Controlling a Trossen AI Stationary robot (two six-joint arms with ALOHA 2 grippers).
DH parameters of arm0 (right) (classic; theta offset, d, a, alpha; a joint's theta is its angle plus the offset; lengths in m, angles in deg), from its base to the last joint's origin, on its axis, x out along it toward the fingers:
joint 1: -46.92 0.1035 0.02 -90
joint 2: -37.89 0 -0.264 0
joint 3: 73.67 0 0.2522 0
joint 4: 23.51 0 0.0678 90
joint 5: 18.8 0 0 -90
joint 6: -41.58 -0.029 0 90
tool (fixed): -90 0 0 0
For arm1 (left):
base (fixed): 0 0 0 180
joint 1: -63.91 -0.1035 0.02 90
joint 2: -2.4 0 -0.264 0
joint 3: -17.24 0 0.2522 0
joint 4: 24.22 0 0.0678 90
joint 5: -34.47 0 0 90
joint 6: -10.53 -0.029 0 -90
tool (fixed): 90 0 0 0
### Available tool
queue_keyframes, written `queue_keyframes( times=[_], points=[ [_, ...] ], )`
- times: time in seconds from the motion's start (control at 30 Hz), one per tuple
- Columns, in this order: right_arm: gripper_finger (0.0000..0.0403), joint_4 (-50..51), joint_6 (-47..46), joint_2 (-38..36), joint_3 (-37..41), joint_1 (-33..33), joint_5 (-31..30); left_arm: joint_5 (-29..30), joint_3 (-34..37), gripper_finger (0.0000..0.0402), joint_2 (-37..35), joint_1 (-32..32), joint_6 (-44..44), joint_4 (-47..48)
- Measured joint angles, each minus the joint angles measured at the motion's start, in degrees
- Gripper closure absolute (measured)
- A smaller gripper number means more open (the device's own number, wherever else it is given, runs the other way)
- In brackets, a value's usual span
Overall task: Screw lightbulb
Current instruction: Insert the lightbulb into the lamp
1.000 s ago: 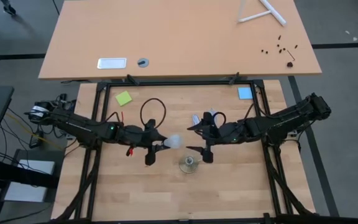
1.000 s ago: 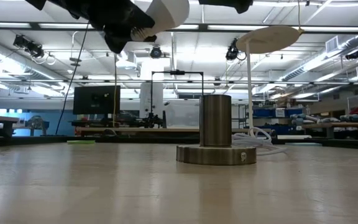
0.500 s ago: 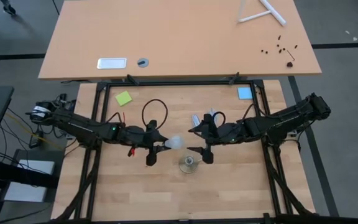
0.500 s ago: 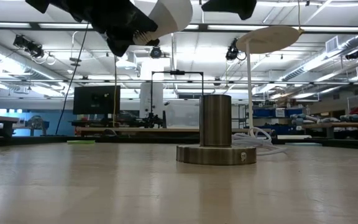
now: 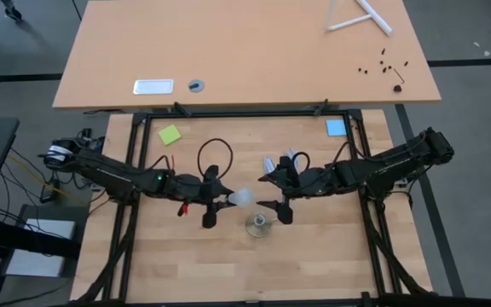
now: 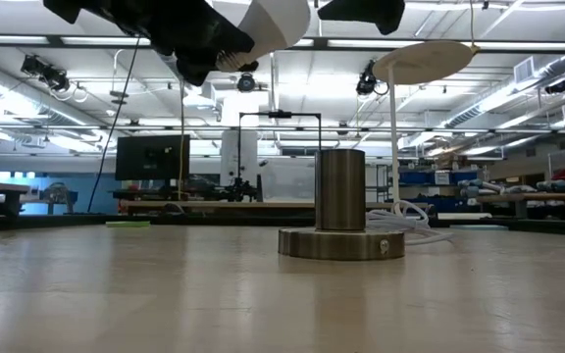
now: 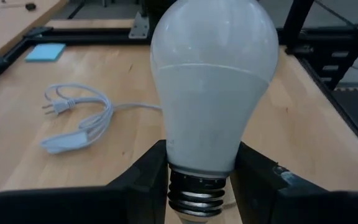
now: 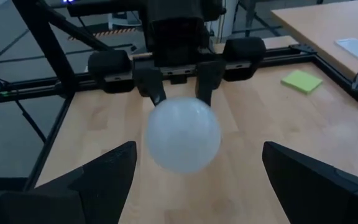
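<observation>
High view first: a green sticky note (image 5: 170, 134) and a blue one (image 5: 336, 127) lie near the table's far edge, and a white cord (image 7: 79, 118) is coiled on the pale wood planks. Between the arms stands a metal socket (image 6: 341, 218), a short cylinder on a round base, nothing covering its top. The left gripper (image 7: 199, 180) clamps the lightbulb (image 7: 211, 87) by its neck just above the ribbed metal thread, holding it in the air, up and to one side of the socket. Its glass is smooth, frosted white, pear-shaped. The right gripper (image 8: 194, 180) faces it, fingers spread wide, holding nothing
</observation>
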Motion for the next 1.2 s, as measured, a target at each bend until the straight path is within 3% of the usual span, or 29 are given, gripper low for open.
queue_keyframes(
  times=[0.3,0.53,0.73,1.2],
  points=[
    [0.0048,-1.7,0.7,2.3,0.0,0.0,4.1,-1.0,0.0,0.0266,2.1,0.0,0.0,-2.3],
    [0.0048,-3.2,1.2,6.9,0.0,0.3,1.6,-1.7,0.0,0.0266,2.8,0.7,0.0,-2.1],
    [0.0048,-9.6,3.2,10.0,-0.1,0.1,3.7,-1.7,0.0,0.0266,3.5,0.8,0.1,-2.8],
    [0.0057,-12.7,3.5,12.3,0.0,-1.0,5.1,-2.2,0.0,0.0266,3.6,0.8,-0.3,-4.1]
  ],
)
